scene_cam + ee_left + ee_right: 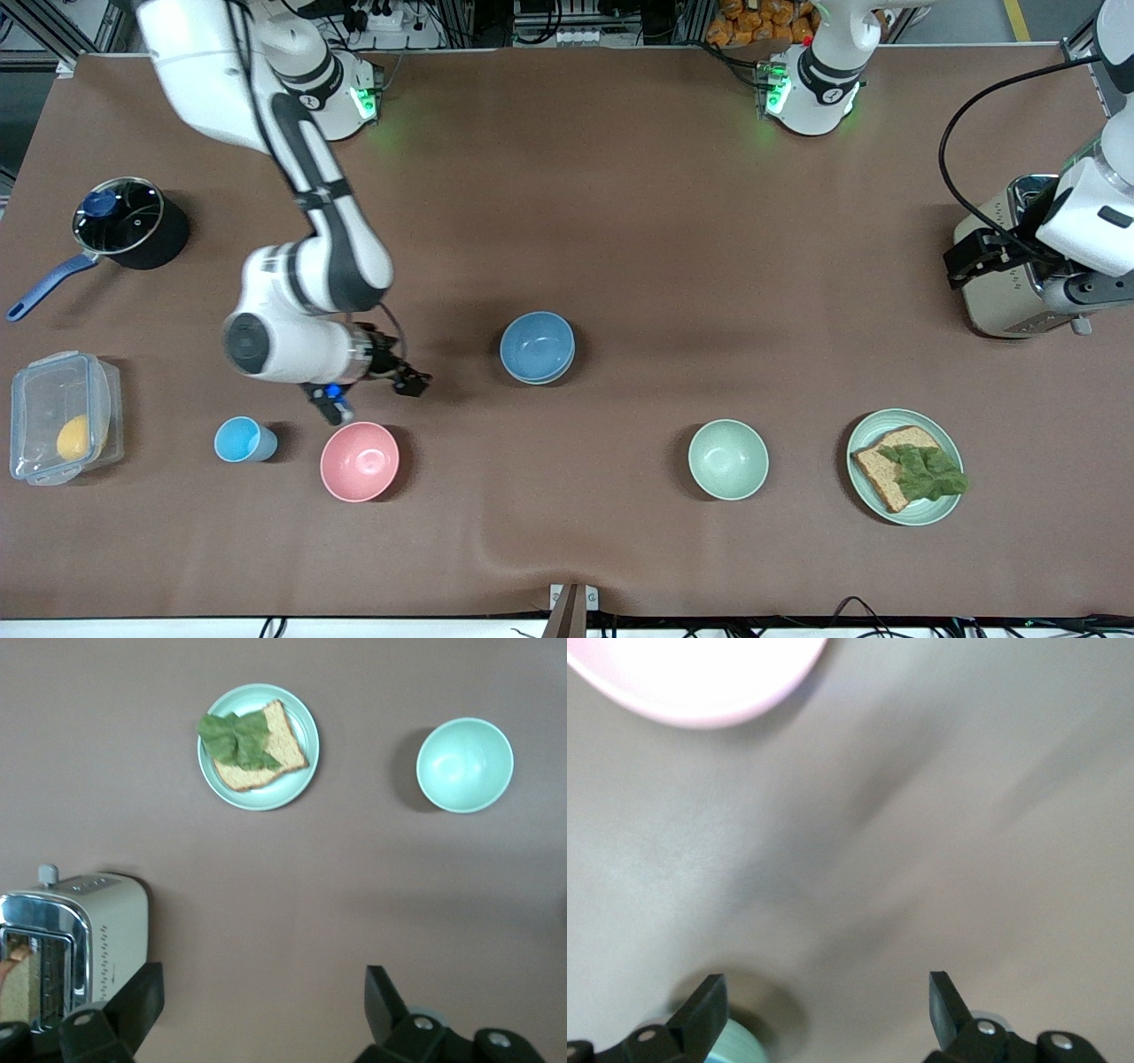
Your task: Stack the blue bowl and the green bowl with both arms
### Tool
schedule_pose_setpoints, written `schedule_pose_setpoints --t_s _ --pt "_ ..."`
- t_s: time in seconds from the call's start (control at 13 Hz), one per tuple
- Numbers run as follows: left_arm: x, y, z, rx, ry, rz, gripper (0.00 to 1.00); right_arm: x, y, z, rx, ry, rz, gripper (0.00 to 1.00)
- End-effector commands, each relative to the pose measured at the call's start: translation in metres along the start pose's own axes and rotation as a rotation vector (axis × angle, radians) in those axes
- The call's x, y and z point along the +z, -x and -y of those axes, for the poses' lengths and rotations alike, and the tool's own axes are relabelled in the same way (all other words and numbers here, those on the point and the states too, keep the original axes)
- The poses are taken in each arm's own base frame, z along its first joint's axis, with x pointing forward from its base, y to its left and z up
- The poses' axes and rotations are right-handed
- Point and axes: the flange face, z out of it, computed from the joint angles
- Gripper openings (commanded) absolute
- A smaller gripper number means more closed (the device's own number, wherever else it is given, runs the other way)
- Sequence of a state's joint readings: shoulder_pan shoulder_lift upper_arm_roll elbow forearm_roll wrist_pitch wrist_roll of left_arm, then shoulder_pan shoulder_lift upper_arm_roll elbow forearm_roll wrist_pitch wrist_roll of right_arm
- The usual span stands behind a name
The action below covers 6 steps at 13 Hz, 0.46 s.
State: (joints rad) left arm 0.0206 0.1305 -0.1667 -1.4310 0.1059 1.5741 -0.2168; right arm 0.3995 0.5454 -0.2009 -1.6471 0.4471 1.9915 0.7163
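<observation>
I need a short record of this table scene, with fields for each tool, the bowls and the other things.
right tool: open, empty, over bare table beside the pink bowl
left tool: open, empty, over the toaster; arm waits
blue bowl: mid-table, upright; a second rim shows under it, perhaps another bowl
pale green bowl: upright, empty, nearer the camera than the blue bowl
plate: beside the pale green bowl, holds bread with lettuce
cup: light blue, beside the pink bowl
</observation>
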Motion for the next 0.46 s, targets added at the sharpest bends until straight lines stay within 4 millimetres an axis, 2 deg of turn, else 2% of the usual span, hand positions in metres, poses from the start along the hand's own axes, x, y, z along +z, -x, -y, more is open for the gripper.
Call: schedule_pose_setpoints --t_s 0.0,0.08,0.23,0.31,0.38 --pt "-0.003 0.018 0.022 -0.015 0.033 0.016 1.00 -0.102 -0.020 -0.060 -0.171 -0.022 -0.002 1.00" --pt "-0.004 0.017 0.024 -0.001 0.026 0.012 1.00 -0.134 -0.028 -0.081 -0.228 -0.021 0.005 1.00" --pt "-0.008 0.019 0.029 0.017 0.030 0.006 1.00 -0.194 -0.035 -0.109 -0.326 -0.007 -0.019 1.00" --pt "-0.011 0.020 0.038 0.000 0.032 0.005 1.00 -0.215 -0.031 -0.116 -0.408 0.039 -0.037 1.00" --pt "-0.012 0.023 0.038 -0.002 0.041 0.020 1.00 -0.239 -0.021 -0.123 -0.480 0.055 -0.076 1.00"
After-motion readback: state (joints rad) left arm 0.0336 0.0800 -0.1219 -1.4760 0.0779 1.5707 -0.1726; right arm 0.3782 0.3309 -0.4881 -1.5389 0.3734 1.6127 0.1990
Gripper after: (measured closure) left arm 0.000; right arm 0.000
